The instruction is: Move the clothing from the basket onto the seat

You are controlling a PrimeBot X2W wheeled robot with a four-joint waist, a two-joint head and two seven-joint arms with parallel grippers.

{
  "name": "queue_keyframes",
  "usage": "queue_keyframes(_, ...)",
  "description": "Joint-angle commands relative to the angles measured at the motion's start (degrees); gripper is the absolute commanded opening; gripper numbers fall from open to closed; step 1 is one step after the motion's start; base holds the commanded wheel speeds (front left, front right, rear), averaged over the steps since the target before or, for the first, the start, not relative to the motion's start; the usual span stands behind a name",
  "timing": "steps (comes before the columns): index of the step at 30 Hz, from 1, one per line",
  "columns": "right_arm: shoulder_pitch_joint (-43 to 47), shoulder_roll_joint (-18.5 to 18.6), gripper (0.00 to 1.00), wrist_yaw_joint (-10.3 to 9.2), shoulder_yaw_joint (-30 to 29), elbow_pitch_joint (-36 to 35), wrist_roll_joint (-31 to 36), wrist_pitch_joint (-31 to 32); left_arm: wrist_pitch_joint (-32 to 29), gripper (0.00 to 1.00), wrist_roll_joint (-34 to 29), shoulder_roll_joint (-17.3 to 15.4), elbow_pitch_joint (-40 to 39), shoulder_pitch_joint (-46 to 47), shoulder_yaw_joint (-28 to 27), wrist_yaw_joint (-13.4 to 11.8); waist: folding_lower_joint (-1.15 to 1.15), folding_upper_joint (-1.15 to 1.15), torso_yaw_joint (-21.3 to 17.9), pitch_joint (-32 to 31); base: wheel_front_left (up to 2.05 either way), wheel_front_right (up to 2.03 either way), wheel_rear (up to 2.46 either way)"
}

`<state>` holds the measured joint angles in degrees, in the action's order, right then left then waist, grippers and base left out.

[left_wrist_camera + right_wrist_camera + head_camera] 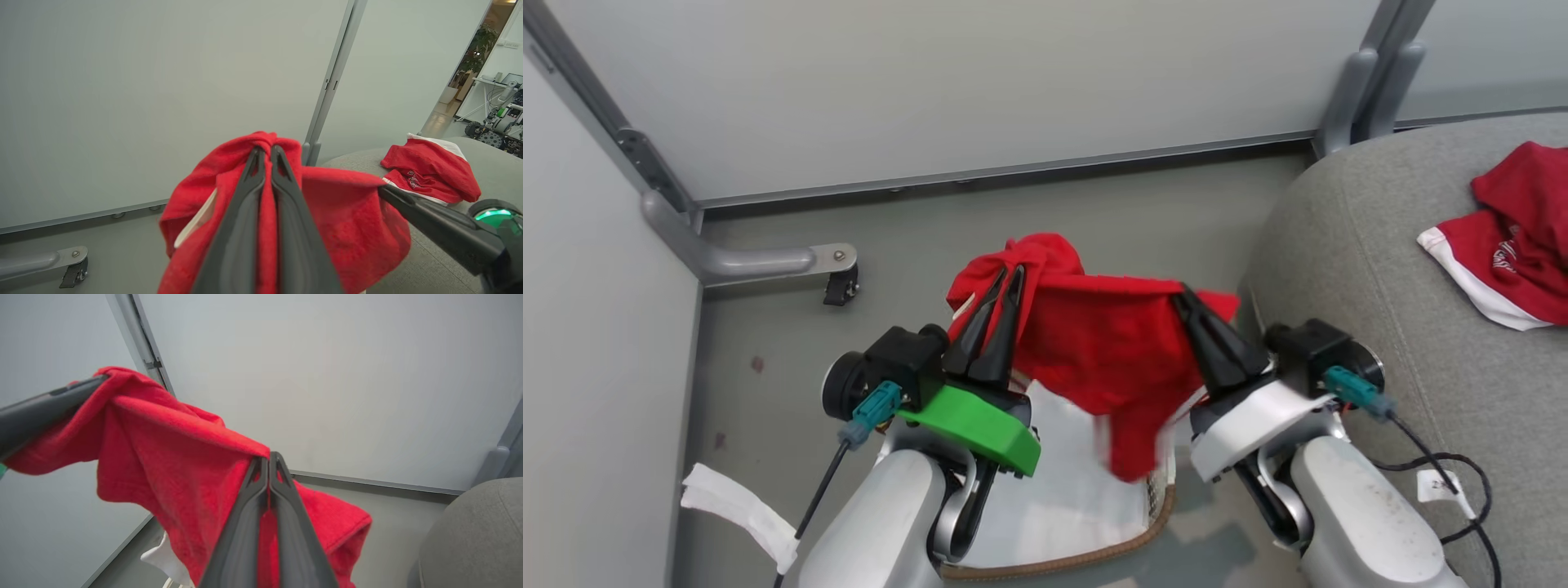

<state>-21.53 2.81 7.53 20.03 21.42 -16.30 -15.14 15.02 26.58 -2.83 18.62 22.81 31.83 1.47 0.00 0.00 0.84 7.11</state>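
Left fingers [1013,287] and right fingers [1189,307] both pinch the red clothing [1094,343], stretched between them above the basket [1094,555]; another red piece [1521,245] lies on the seat [1380,269]. Left wrist: fingers clamped on fabric. Right wrist: same, cloth sagging.

A metal caster foot [837,273] stands on the dull grey floor [1094,204]. Just behind it runs a pale, frosted partition panel [947,90] in a grey frame, and a side panel [596,327] meets it to the foot's left. Far right of the foot rises a grey upright post [1372,82]. On the near side of the foot lies a white strip [739,506], with small dark stains [756,364] between them. The light is soft and even.
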Motion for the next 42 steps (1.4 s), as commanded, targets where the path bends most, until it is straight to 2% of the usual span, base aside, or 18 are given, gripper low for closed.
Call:
queue_keyframes(1,1.3,0.3,0.0,-0.08,-2.2,-2.4,0.4,0.0,0.2,0.0,-0.6,-0.2,-0.1,-1.1,-0.7,-0.1,0.0,0.0,-1.7,0.1,0.0,0.0,0.0)
queue_keyframes(2,1.6,0.3,0.0,-0.08,-3.1,-3.4,0.6,0.0,0.2,0.0,-0.7,-0.2,-0.2,-1.5,-1.0,-0.1,0.0,0.0,-2.2,0.1,0.0,0.0,0.0)
queue_keyframes(3,1.9,0.3,0.0,-0.09,-3.7,-4.4,0.6,0.0,0.2,0.24,-0.7,-0.2,-0.2,-1.8,-1.4,-0.2,0.0,0.0,-2.8,0.1,0.0,0.0,0.0)
queue_keyframes(4,2.2,0.3,0.0,-0.09,-4.2,-5.0,0.6,0.0,0.2,1.0,-0.9,-0.2,0.1,-2.1,-1.5,-0.3,0.0,0.0,-3.2,0.1,0.0,0.0,0.0)
queue_keyframes(10,2.4,0.2,0.0,-0.08,-5.5,-8.1,0.1,0.0,0.1,1.0,-3.7,-0.2,1.4,-2.9,-3.8,0.4,0.0,0.0,-7.8,1.1,0.0,0.0,0.0)
queue_keyframes(11,1.9,0.2,0.0,-0.08,-5.8,-9.4,-0.2,0.0,0.1,1.0,-4.6,-0.2,1.7,-3.1,-5.0,0.8,0.0,0.0,-10.1,1.7,0.0,0.0,0.0)
queue_keyframes(16,1.2,0.2,0.0,-0.08,-6.1,-11.5,-1.2,0.0,0.1,1.0,-6.7,-0.2,2.6,-3.8,-7.2,1.9,0.0,0.0,-16.5,2.8,0.0,0.0,0.0)
queue_keyframes(28,3.5,0.2,0.0,-0.07,-9.2,-15.7,-3.7,0.0,0.1,1.0,-9.6,-0.2,4.1,-4.8,-9.5,3.8,0.0,0.0,-29.4,4.0,0.0,0.0,0.0)
queue_keyframes(30,4.0,0.2,0.0,-0.08,-10.3,-16.2,-4.0,0.0,0.1,1.0,-9.8,-0.2,4.2,-4.9,-9.6,4.1,0.0,0.0,-30.8,4.0,0.0,0.0,0.0)
queue_keyframes(36,6.6,0.2,0.0,-0.07,-16.3,-18.7,-3.7,0.0,0.1,1.0,-9.1,-0.3,5.2,-3.3,-7.3,5.0,0.0,0.0,-31.7,4.6,0.0,0.0,0.0)
queue_keyframes(42,5.7,0.2,0.0,-0.07,-21.1,-21.5,0.2,0.0,0.1,1.0,-9.2,-0.3,6.3,-2.3,-6.1,5.4,0.0,0.0,-32.0,5.7,0.0,0.0,0.0)
